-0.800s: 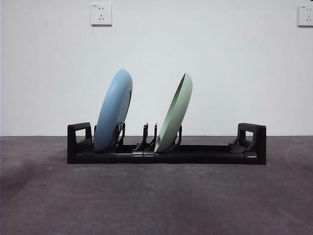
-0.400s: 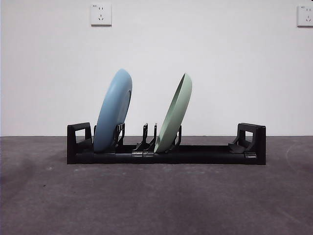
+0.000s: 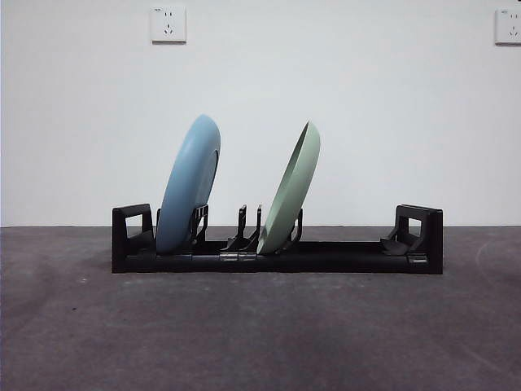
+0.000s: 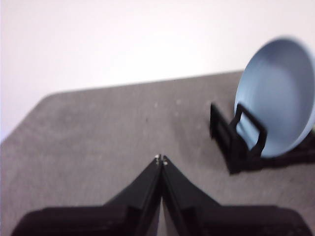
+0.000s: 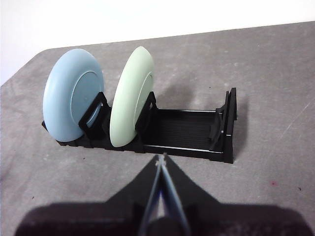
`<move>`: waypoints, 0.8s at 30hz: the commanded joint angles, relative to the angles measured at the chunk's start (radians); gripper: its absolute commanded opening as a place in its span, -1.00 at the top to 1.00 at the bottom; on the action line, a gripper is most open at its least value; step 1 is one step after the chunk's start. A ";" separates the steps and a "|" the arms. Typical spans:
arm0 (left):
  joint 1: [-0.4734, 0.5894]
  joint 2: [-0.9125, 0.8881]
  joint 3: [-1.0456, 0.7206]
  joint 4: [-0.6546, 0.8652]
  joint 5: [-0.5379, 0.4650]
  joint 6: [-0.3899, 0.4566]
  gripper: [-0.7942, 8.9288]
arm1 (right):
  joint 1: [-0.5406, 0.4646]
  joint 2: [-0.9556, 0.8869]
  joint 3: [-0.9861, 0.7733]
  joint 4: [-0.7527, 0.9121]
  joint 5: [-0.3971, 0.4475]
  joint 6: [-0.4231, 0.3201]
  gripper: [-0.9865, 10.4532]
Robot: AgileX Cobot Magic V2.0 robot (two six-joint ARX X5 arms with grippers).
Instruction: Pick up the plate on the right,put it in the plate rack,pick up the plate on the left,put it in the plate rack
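A blue plate (image 3: 190, 184) stands tilted in the left slots of the long black plate rack (image 3: 342, 257), and a pale green plate (image 3: 291, 189) leans in the slots near its middle. Both plates show again in the right wrist view: the blue plate (image 5: 73, 102) and the green plate (image 5: 131, 102) upright in the rack (image 5: 189, 129). My right gripper (image 5: 161, 158) is shut and empty, back from the rack. My left gripper (image 4: 161, 159) is shut and empty, off to the side of the rack's end (image 4: 240, 142) where the blue plate (image 4: 278, 96) stands.
The grey table (image 3: 260, 334) runs up to a white wall with two sockets (image 3: 168, 24). The right half of the rack holds nothing. Neither arm shows in the front view.
The plates and rack have not moved. A shadow on the table at the left has faded.
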 commanded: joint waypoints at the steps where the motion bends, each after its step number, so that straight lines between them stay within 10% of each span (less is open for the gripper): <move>1: 0.024 -0.017 -0.061 0.043 0.005 0.003 0.84 | 0.000 -0.001 -0.008 0.006 0.003 0.010 0.83; 24: 0.036 -0.148 -0.192 -0.026 0.004 -0.052 0.84 | 0.000 -0.001 -0.008 0.006 0.004 0.010 0.83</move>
